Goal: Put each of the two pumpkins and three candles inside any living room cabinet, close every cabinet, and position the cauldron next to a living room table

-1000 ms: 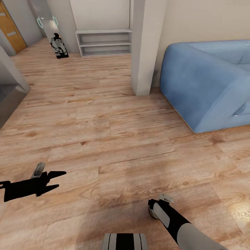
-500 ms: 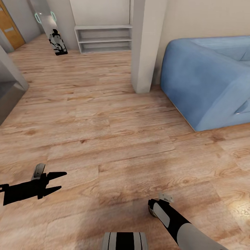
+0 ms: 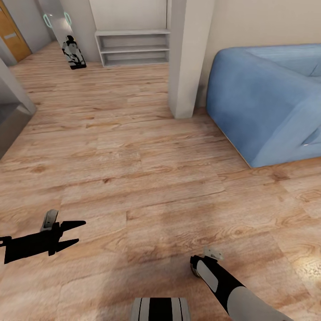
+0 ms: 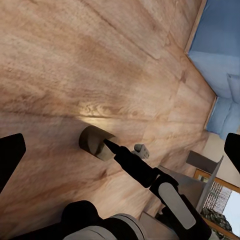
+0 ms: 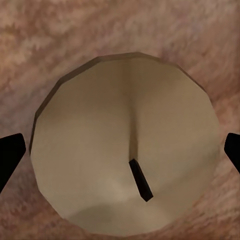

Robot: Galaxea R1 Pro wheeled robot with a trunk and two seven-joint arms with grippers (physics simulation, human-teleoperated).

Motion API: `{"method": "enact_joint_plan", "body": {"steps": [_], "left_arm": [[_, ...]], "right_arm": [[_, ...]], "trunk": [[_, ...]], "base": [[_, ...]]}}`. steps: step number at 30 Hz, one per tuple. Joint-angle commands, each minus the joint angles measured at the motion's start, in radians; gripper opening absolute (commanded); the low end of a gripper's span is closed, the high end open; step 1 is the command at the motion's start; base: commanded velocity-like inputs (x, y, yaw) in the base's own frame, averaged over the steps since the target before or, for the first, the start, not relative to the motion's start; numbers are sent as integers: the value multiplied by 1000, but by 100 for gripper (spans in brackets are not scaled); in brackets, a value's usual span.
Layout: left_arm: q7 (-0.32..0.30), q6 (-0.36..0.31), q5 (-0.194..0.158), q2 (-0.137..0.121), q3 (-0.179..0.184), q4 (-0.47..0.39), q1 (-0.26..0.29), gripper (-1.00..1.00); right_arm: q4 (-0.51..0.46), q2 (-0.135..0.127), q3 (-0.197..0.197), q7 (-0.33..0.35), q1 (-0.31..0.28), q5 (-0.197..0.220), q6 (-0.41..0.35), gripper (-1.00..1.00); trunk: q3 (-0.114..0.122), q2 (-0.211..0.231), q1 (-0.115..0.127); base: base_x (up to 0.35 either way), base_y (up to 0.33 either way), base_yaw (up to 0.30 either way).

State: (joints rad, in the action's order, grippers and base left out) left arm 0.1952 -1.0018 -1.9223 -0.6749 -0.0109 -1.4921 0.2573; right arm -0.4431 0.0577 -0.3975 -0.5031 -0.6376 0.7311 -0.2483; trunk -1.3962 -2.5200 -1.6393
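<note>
A short beige candle (image 5: pixel 100 100) with a dark wick stands upright on the wooden floor. My right gripper (image 5: pixel 120 150) points straight down over it, open, with a black fingertip on each side of the candle. The left wrist view shows the same candle (image 4: pixel 92 140) under the right arm's tip. In the head view my right gripper (image 3: pixel 197 269) is low at centre right. My left gripper (image 3: pixel 81 231) hovers open and empty over the floor at the left. The pumpkins, cabinet, cauldron and table are out of view.
A blue sofa (image 3: pixel 267 102) fills the right side, beside a pale pillar (image 3: pixel 185 58). Pale grey open shelving (image 3: pixel 133 47) stands against the far wall, with a black-and-white object (image 3: pixel 73 53) to its left. A grey unit (image 3: pixel 9 116) juts in at the left edge.
The head view has drifted slightly, so the far shelving sits a little higher in the picture. Both grippers keep their places and states.
</note>
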Motion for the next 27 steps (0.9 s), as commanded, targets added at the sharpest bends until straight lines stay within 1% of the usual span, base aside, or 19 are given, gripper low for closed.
{"method": "enact_joint_plan", "body": {"steps": [1,3,10,11,27], "left_arm": [[10,-3,-11,0,-1,0,0,100],[10,-3,-11,0,0,0,0,100],[10,-3,-11,0,0,-1,0,100],[10,-3,-11,0,0,-1,0,100],[10,-3,-10,0,1,-1,0,100]], "right_arm": [[-2,-1,-7,-8,-1,5,-5,100],[-2,-1,-7,-8,-1,5,-5,100],[-2,-1,-7,-8,-1,5,-5,100],[-2,-1,-7,-8,-1,5,-5,-100],[-2,-1,-6,-8,-1,5,-5,-100]], "trunk": [[-1,0,0],[-8,-1,-1],[-8,-1,-1],[-8,-1,-1],[-8,-1,-1]], "base": [[0,0,0],[0,0,0],[0,0,0],[0,0,0],[0,0,0]]}}
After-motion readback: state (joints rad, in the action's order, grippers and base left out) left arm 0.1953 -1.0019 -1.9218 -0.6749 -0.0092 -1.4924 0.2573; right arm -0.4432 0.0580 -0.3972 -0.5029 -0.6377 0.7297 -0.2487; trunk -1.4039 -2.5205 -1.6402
